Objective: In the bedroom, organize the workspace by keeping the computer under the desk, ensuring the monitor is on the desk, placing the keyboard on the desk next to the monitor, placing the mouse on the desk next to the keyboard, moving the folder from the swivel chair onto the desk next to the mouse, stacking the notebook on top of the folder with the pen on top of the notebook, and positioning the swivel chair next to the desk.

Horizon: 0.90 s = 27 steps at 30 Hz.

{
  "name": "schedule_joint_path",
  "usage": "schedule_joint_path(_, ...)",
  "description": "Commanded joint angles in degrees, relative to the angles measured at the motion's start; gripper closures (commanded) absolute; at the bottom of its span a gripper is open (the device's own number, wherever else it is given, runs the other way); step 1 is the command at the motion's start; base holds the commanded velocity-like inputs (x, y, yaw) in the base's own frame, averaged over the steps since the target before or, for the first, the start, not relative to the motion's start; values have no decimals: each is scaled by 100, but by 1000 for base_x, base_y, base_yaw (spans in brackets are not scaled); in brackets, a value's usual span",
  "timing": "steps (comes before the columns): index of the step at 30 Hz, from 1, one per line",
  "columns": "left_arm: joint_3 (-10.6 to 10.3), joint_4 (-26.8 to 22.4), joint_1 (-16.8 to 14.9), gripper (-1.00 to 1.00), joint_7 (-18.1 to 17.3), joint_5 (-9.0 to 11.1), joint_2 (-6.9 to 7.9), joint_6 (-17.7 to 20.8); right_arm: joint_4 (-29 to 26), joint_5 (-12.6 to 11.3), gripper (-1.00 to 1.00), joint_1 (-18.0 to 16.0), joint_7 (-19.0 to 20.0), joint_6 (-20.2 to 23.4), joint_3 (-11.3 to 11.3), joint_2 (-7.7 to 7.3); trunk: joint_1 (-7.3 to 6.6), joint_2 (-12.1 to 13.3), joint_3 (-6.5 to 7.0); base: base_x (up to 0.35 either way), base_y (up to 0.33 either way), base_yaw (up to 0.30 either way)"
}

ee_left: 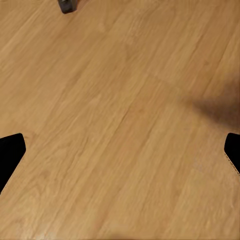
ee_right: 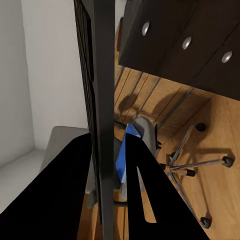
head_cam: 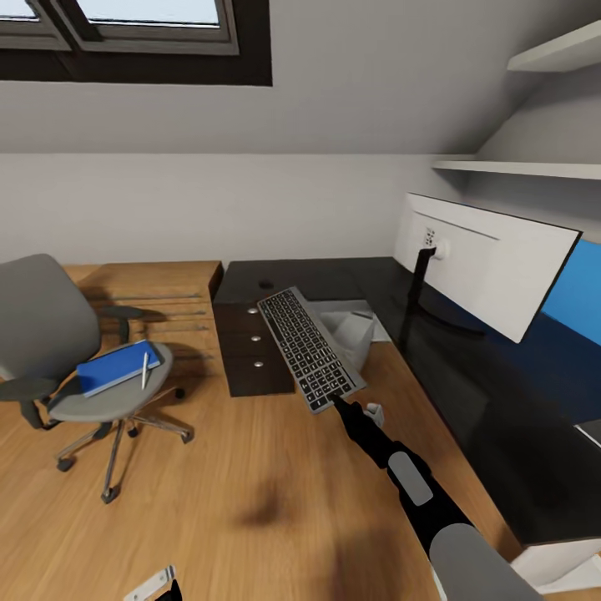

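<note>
Gripping keyboard [head_cam: 310, 348] lengthwise, pointing toward desk [head_cam: 492, 401]

The keyboard [head_cam: 309, 348] is in the air, tilted, at the desk's [head_cam: 501, 417] 9 o'clock edge. The monitor [head_cam: 488, 261] stands on the desk. The blue folder [head_cam: 117, 366] and the white pen [head_cam: 144, 370] lie on the swivel chair [head_cam: 58, 334].

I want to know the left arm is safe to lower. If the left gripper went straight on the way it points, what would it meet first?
Judging by the left wrist view, the left gripper points at bare wooden floor; it would probably meet only that. Depth is unclear.
</note>
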Motion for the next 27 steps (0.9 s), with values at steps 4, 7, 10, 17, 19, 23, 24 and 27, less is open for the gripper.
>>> schedule_joint_path(4, -86, -3, -6, -100, 35, 31, 6, -49, -9, -87, 100, -4, 14, 63, -14, -3, 3, -3, -5, 186, 41, 0)
schedule_joint_path(7, -167, -15, -6, -100, 36, 24, 8, -59, -12, -91, 100, -5, 20, 68, -16, -4, 3, -3, -5, 48, 10, 0)
schedule_joint_path(10, -192, -19, -6, -100, 36, 22, 8, -62, -14, -93, 100, -7, 22, 89, -15, -17, -63, 118, 49, 13, 3, 0)
schedule_joint_path(17, -212, -20, -6, -100, 37, 23, 7, -63, -23, -97, 100, -4, 5, 91, -11, -41, -217, 398, 174, 1, 0, 0)
schedule_joint_path(19, -214, -21, -6, -100, 38, 25, 8, -62, -23, -99, 100, -3, 0, 86, -15, -35, -261, 479, 210, 0, 0, 0)
schedule_joint_path(23, -215, -21, -6, -100, 43, 29, 8, -55, -24, -101, 100, -4, -9, 83, -30, -39, -349, 639, 282, 0, 0, 0)
schedule_joint_path(24, -215, -21, -6, -100, 44, 29, 8, -53, -24, -101, 100, -6, -11, 83, -33, -39, -371, 679, 300, 0, 0, 0)
schedule_joint_path(27, -210, -21, -6, -100, 43, 35, 9, -44, -24, -101, 100, -6, -26, 76, -44, -28, -436, 799, 354, 0, 0, 0)
